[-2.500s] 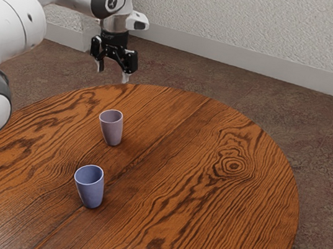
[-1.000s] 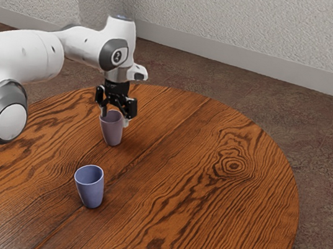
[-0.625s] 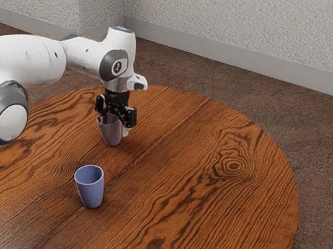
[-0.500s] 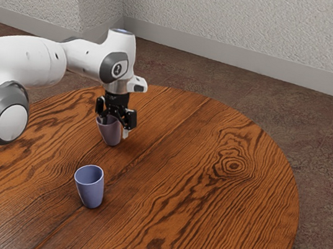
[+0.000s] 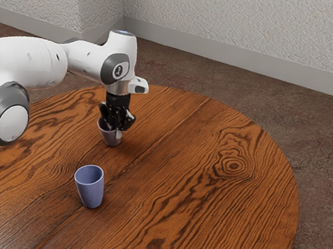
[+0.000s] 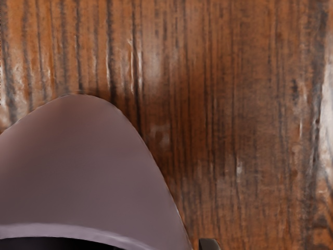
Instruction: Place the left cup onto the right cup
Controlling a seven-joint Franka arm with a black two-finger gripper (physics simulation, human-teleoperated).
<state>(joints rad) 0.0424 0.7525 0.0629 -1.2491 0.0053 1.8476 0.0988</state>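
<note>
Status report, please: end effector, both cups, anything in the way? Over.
End effector shut on mauve cup, cup down on table. Blue cup upright, standing apart. Nothing between the cups.

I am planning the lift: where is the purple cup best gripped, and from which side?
Grip the rim wall from straight above. The purple cup stands upright with its mouth open, so one finger fits inside and one outside. The gripper is shut on that rim.
</note>
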